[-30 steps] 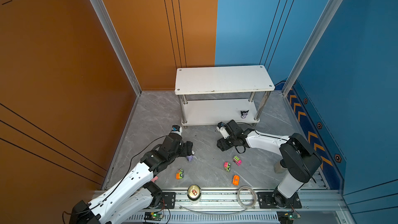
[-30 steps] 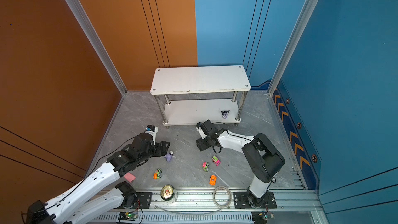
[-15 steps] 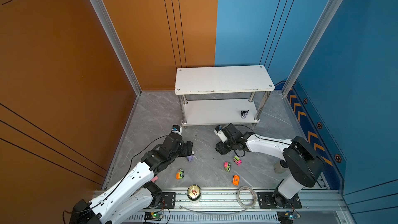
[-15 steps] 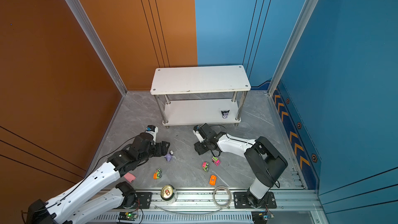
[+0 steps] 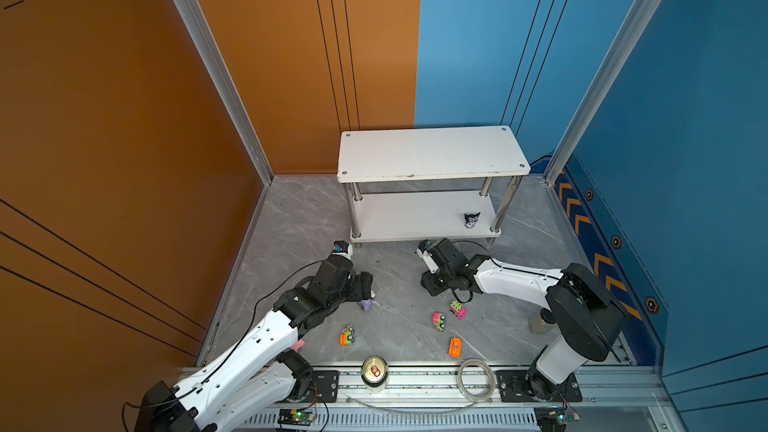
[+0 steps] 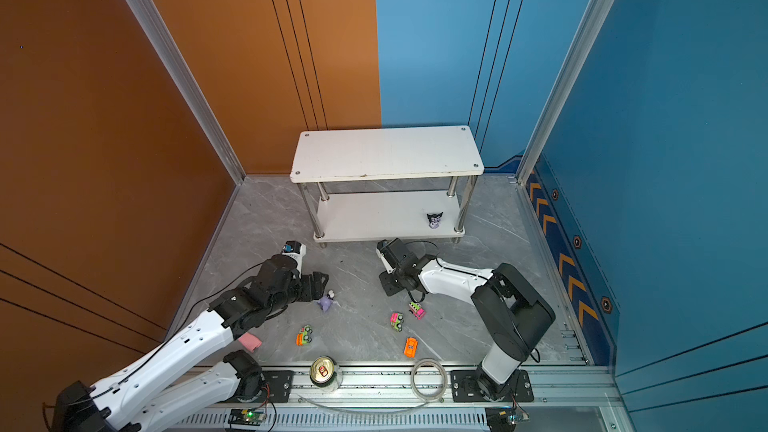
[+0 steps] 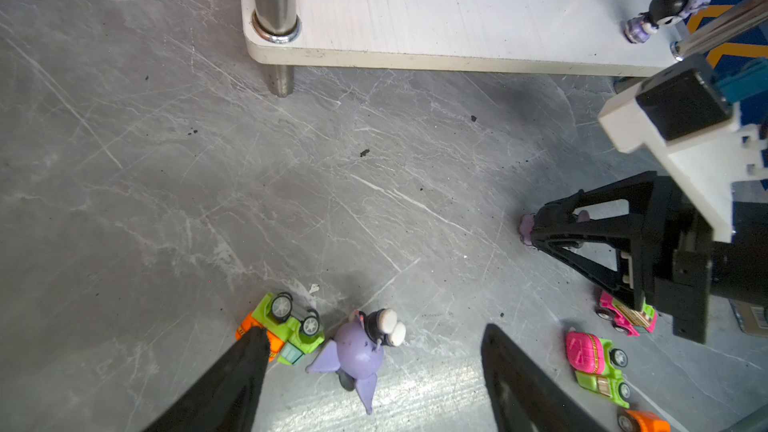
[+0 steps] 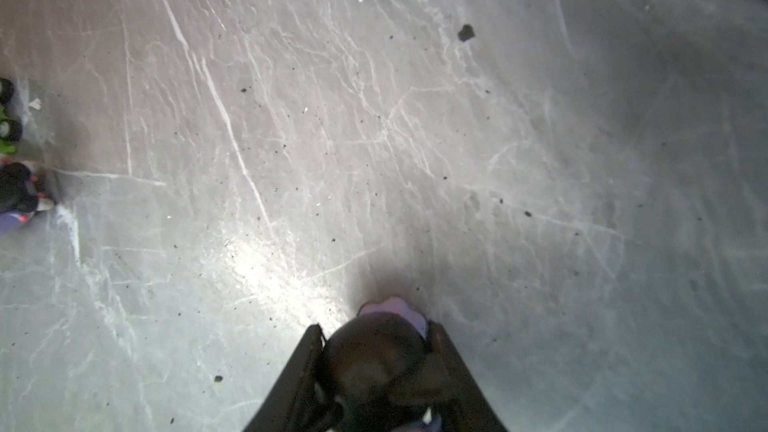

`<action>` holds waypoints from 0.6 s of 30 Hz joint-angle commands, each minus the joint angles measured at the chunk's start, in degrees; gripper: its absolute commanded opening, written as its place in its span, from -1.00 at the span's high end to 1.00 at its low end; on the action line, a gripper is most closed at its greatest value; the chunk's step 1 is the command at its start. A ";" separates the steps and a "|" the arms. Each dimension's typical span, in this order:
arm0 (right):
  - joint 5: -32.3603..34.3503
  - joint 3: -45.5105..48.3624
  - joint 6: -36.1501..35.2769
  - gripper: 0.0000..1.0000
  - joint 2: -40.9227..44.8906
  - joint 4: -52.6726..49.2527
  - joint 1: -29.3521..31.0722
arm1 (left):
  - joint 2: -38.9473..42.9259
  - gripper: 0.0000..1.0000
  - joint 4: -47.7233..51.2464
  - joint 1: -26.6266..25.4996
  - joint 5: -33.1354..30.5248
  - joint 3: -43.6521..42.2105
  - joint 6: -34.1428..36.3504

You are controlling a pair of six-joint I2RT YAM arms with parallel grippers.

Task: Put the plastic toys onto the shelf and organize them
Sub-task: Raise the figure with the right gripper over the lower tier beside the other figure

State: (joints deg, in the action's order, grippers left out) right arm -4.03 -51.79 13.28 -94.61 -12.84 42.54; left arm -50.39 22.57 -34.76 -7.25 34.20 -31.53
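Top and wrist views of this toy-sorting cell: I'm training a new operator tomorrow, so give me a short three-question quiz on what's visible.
1. True or false: the shelf has no toy on either tier.
2. Which toy lies between the fingers of the open left hand? A) pink car B) purple figurine C) drink can
3. What is the right hand clamped on?
Key: 1 false, a black-eared figurine stands on the lower tier; 2 B; 3 a dark-headed figurine.
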 commanded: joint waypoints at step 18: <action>19.56 -16.26 13.72 0.58 0.56 -4.64 -6.69 | 0.41 -0.64 0.20 0.25 0.47 0.35 -0.21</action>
State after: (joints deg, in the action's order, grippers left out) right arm 10.87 -65.34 24.36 -91.37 -17.50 36.27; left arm -50.48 22.55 -34.76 -7.25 34.20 -31.53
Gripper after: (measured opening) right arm 0.378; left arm 0.820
